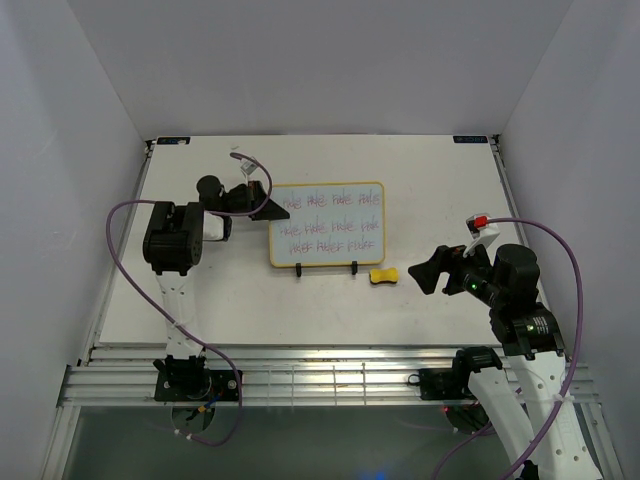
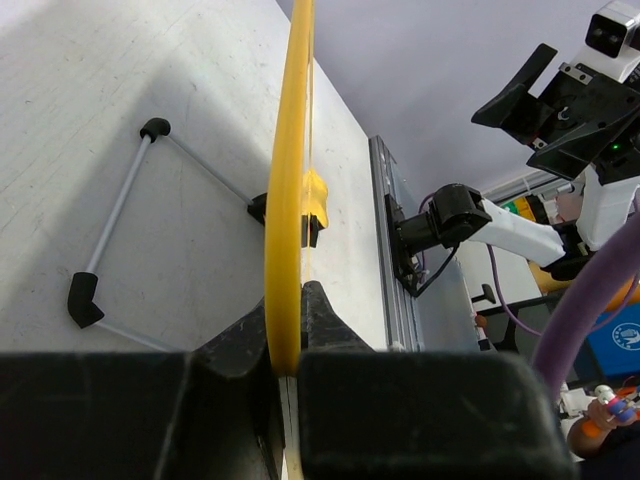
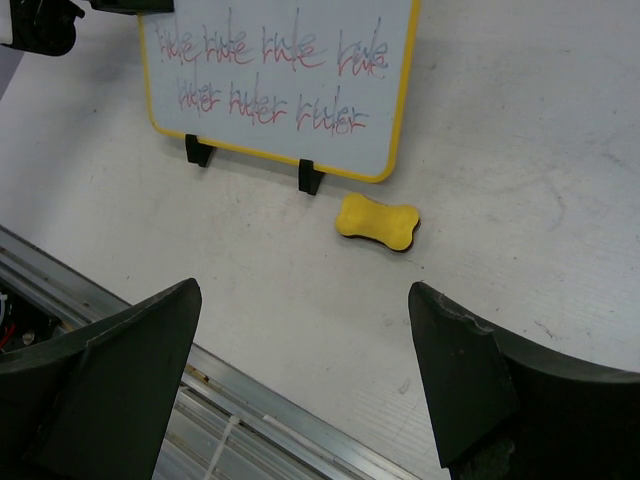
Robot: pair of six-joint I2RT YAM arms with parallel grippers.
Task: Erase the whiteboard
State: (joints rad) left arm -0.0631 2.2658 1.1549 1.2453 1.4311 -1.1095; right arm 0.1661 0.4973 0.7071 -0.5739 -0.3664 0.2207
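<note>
The whiteboard (image 1: pixel 327 224) stands near the middle of the table (image 1: pixel 420 180), propped on a thin grey rod stand (image 2: pixel 120 200) whose two feet hook over its lower edge; its yellow-framed face is covered in rows of pink-red handwriting. The left end effector (image 1: pixel 272 208) is clenched on the board's left edge; in the left wrist view its two dark fingers (image 2: pixel 330 320) press on either side of the yellow frame, which runs edge-on up the picture. A small yellow eraser (image 1: pixel 384 276) lies flat on the table just beside the board's lower right corner, near the right foot of the stand and apart from it. The right end effector (image 1: pixel 432 272) hovers to the right of the eraser, pointing towards it; it is released, the jaws standing wide apart with nothing between them; in the right wrist view the eraser (image 3: pixel 378 222) lies ahead of the gap, with the board (image 3: pixel 280 70) beyond it.
</note>
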